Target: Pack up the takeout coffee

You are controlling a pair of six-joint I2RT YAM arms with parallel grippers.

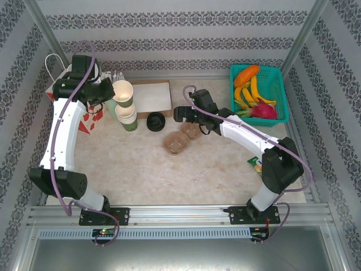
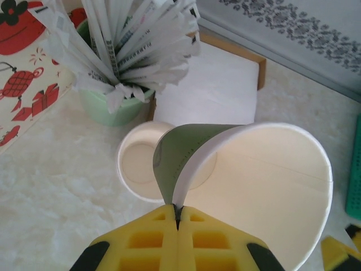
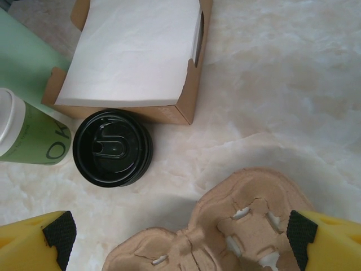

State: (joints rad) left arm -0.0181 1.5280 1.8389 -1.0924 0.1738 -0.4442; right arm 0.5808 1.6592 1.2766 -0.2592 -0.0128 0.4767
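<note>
Unpacked so far: a loose black lid, flat on the table (image 1: 146, 169) with no cup under it, towards the far middle. Just near of the napkin box (image 1: 151, 97), just right of the cup stack (image 1: 130, 119), gripped by nothing.

Just to its right, over the pulp carrier (image 1: 181, 138): the right gripper (image 3: 180, 231), jaws spread wide and empty.

Further left: the left gripper (image 2: 177, 217), pinched closed on the wall of a lidless cup (image 2: 271, 186), raised above the stack. Behind that, the stick cup (image 2: 110, 110). At the far left, the red-printed bag (image 2: 25, 90), apart from the lid; no telling whether open.

Left to do, by the look of it: carry the held empty cup right, set it down by the carrier. Possibly into the carrier; cannot tell.

Underneath, a pale marbled top, mostly bare on the near side except for a green sachet (image 1: 253, 164) by the right arm. At far right, a teal basket (image 1: 284, 90) of fruit. All round, walls (image 1: 169, 22) papered in patterned bands, with metal posts in the corners and a metal rail (image 1: 180, 214) along the near edge.
</note>
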